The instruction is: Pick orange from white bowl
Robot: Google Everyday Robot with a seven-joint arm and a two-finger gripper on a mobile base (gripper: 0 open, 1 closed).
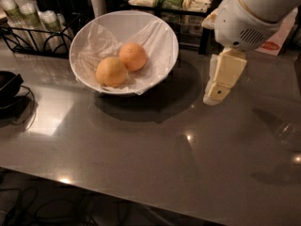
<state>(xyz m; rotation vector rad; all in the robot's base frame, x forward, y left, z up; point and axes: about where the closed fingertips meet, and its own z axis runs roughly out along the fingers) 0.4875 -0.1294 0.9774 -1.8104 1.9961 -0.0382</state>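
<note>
The white bowl (160, 36) stands tilted at the back left of the grey table, lined with crinkled white wrap. Two round fruits lie in it, touching. The orange (111, 72) is the larger, paler one at the front left. A smaller, deeper orange fruit (132, 56) lies behind it to the right. My gripper (215, 92) hangs from the white arm (249, 13) to the right of the bowl. It points down well above the table, apart from the bowl, and holds nothing that I can see.
A black wire rack (28, 32) with bottles stands at the back left. A black object with a cable (9, 86) sits at the left edge. Shelves with packets (169, 1) line the back. A white bag (277, 39) is at the back right.
</note>
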